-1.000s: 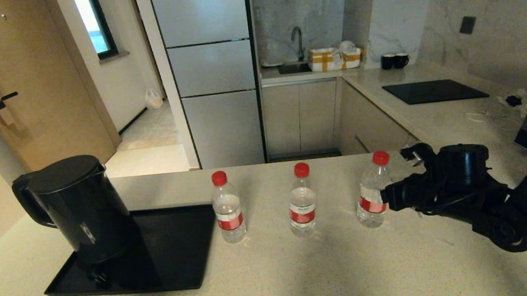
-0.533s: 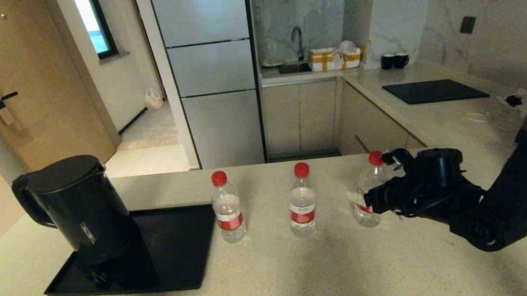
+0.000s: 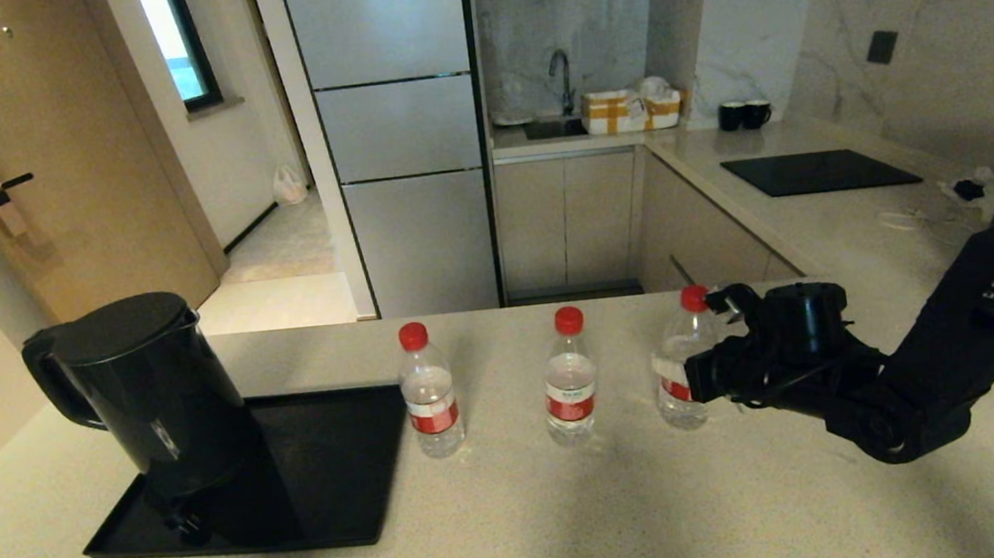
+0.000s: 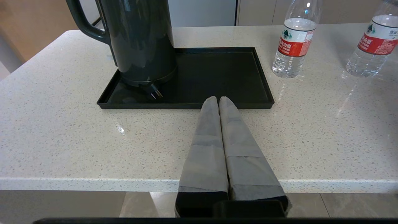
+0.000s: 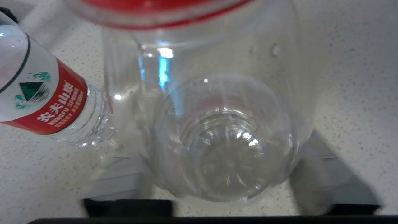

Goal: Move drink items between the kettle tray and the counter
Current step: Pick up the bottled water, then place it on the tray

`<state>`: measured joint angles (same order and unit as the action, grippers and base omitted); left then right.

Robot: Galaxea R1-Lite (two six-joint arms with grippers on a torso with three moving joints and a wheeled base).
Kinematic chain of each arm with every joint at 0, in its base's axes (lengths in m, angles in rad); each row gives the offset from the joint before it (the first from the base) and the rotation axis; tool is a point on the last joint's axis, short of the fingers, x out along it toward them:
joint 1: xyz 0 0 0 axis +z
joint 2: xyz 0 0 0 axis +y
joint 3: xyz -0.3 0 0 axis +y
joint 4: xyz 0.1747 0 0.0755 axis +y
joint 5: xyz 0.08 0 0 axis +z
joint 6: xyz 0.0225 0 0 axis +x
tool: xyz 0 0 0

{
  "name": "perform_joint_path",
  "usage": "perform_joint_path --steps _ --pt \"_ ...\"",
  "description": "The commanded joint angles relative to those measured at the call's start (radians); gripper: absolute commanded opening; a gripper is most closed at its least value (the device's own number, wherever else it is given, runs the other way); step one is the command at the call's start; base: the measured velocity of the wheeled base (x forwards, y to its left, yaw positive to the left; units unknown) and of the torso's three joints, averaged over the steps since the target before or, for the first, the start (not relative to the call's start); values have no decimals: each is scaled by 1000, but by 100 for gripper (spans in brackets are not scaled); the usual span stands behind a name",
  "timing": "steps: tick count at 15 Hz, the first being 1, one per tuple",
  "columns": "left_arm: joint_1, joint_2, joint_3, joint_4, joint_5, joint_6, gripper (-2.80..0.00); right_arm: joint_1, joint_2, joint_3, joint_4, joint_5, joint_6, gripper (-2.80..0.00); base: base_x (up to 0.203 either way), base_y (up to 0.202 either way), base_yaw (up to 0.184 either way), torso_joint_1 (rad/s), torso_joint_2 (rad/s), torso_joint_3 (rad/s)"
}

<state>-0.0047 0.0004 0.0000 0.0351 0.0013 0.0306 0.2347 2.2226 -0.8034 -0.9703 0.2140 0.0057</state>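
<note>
Red label (image 3: 676,389) – half behind jaws

The red label (image 5: 46,102) at the left of the right wrist view reads "农夫山泉" and "NONGFU SPRING". It wraps a water bottle (image 5: 18,77). Other bottle labels are too small to read.

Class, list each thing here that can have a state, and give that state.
kettle: upright on the tray, lid shut.
tray: holds only the kettle.
left bottle: capped, upright on counter.
middle bottle: capped, upright on counter.
right bottle: capped, at the right pincer.
left pincer: shut.
</note>
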Motion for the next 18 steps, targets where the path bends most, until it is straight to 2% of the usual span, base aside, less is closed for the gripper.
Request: perform_joint_path --steps 1,7,10,12,15,18 --pt "0 -2 0 0 0 0 -280 -1 -27 -5 10 3 17 -280 0 0 0 0 0 0" --pt "0 -2 -1 1 0 0 -280 -3 -135 13 51 4 48 -280 0 0 0 0 0 0" --pt "0 -1 0 0 0 0 -280 -2 -362 57 131 6 105 -280 0 0 0 0 0 0" --pt "0 -2 0 0 0 0 -280 7 -577 105 201 2 172 -280 0 0 0 0 0 0" --pt "0 -2 -2 0 0 0 -280 41 -911 168 393 -65 225 -280 0 0 0 0 0 0" --pt "0 0 0 0 0 0 -280 60 -1188 152 744 -239 234 -280 0 0 0 0 0 0"
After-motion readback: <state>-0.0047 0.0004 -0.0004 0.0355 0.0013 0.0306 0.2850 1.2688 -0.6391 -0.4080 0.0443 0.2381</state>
